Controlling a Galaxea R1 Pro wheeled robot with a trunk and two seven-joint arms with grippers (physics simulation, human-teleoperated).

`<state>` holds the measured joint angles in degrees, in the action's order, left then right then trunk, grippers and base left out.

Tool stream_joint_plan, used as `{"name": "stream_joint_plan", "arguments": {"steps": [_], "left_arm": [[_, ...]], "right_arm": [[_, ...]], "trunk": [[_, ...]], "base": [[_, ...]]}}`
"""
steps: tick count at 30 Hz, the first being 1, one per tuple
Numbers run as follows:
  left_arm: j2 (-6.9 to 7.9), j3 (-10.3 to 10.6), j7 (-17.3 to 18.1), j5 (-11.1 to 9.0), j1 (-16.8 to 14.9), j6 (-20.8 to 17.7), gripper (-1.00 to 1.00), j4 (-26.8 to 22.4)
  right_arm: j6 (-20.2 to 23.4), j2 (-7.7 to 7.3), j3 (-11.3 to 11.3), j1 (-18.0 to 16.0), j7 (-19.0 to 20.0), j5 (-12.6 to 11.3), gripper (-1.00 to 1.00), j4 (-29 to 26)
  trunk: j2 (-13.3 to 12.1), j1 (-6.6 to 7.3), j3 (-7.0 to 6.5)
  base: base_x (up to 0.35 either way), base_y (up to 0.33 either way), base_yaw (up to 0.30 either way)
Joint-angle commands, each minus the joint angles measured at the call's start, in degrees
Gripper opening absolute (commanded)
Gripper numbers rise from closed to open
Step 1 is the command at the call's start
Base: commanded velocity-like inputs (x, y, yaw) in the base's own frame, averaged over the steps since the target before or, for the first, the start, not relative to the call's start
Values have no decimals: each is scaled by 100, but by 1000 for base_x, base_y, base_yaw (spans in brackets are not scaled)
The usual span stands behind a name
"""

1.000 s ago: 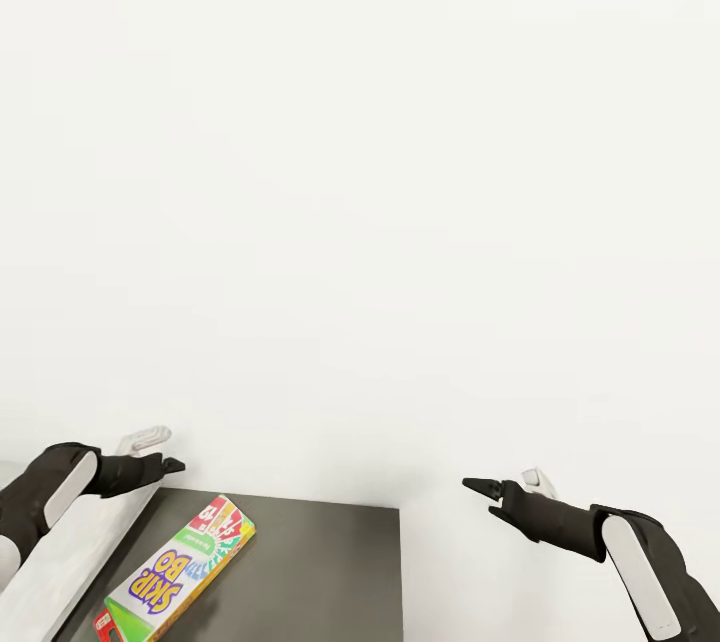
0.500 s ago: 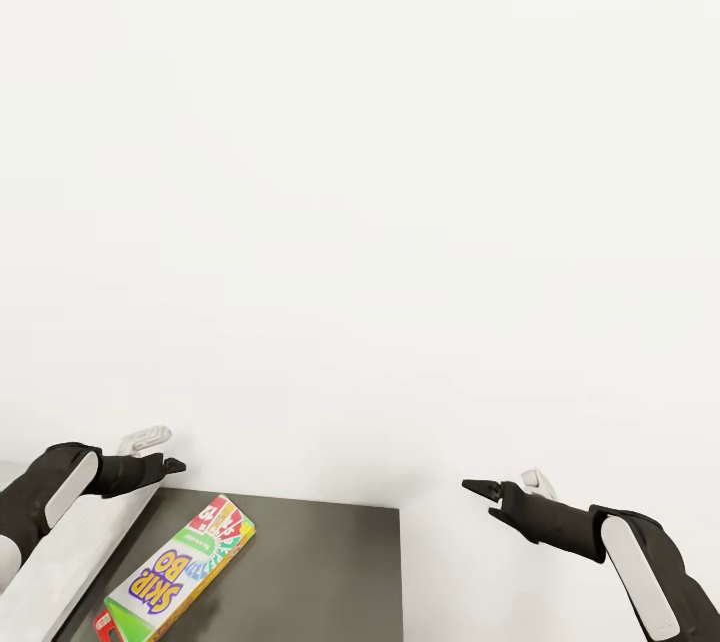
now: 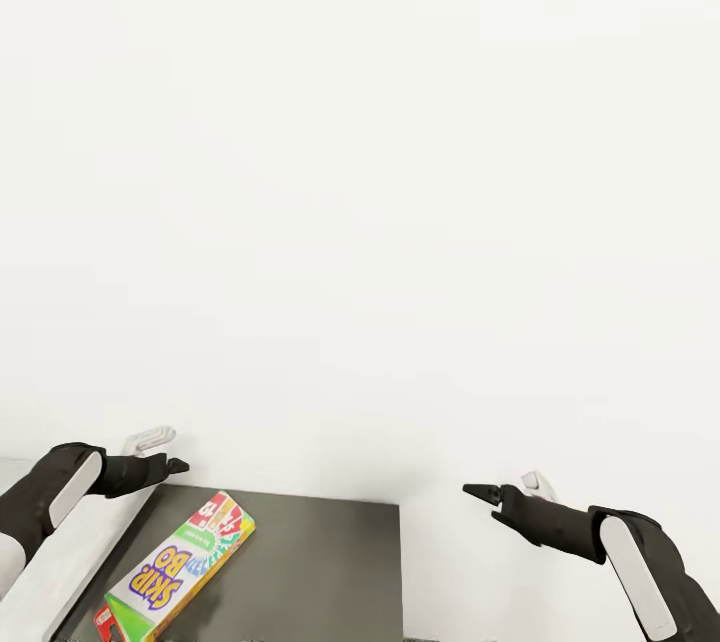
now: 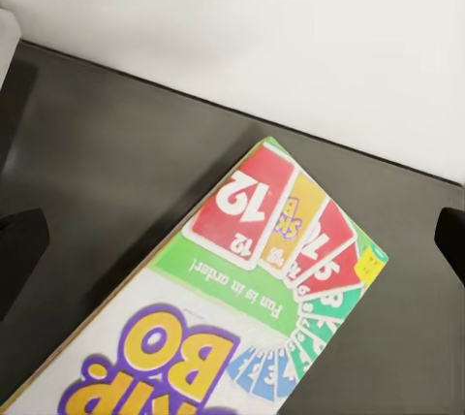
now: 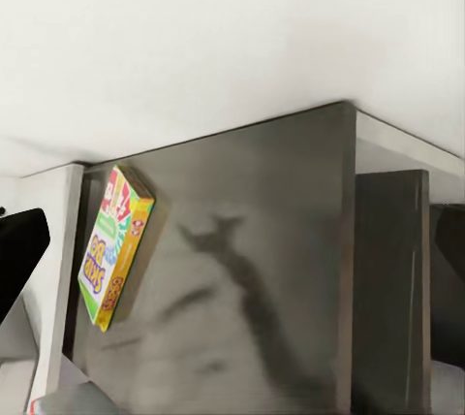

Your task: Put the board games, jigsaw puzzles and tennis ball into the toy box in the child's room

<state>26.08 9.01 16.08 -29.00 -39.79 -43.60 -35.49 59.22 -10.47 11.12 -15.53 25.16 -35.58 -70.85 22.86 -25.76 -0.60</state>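
One board game point(image 3: 180, 562), a green and red box with yellow SKIP-BO letters, lies flat on the dark grey lower section of the table point(image 3: 320, 562). My left gripper point(image 3: 165, 454) hovers just above and left of the box's far end, open. In the left wrist view the box point(image 4: 262, 279) sits between the wide-spread fingertips point(image 4: 19, 245). My right gripper point(image 3: 497, 487) is held open in the air past the dark section's right edge, pointing left. The right wrist view looks across at the box point(image 5: 114, 245) from a distance. The toy box, bed, jigsaw puzzles and tennis ball are out of view.
A plain white wall point(image 3: 360, 172) rises right behind the table. A pale raised strip of the table point(image 3: 70, 562) runs along the left of the dark section. The dark section ends in a straight right edge point(image 3: 400, 572), with darker panels point(image 5: 392, 270) beyond it.
The whole picture has shifted very slightly. Both arms and the game box keep their places.
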Motion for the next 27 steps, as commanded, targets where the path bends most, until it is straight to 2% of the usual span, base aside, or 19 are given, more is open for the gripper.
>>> {"name": "stream_joint_plan", "arguments": {"steps": [1,5,12,15,27], "left_arm": [[3,21,18,8,-3,-8,100,-1],[-5,28,25,8,-3,-8,100,-1],[-7,32,27,7,-3,-9,100,-1],[-7,32,27,6,-3,-8,100,-1],[-22,31,27,-1,-3,-8,100,-1]], "right_arm": [[21,1,9,-3,59,56,100,1],[20,1,10,-3,19,66,100,1],[28,10,19,-3,-499,45,100,1],[28,14,21,-3,-602,42,100,3],[27,4,7,-3,-665,69,100,211]], "trunk": [[5,-2,12],[5,-2,50],[5,-2,116],[5,-2,144],[5,-2,258]], "base": [[0,0,0],[0,0,0],[0,0,0],[0,0,0],[0,0,0]]}}
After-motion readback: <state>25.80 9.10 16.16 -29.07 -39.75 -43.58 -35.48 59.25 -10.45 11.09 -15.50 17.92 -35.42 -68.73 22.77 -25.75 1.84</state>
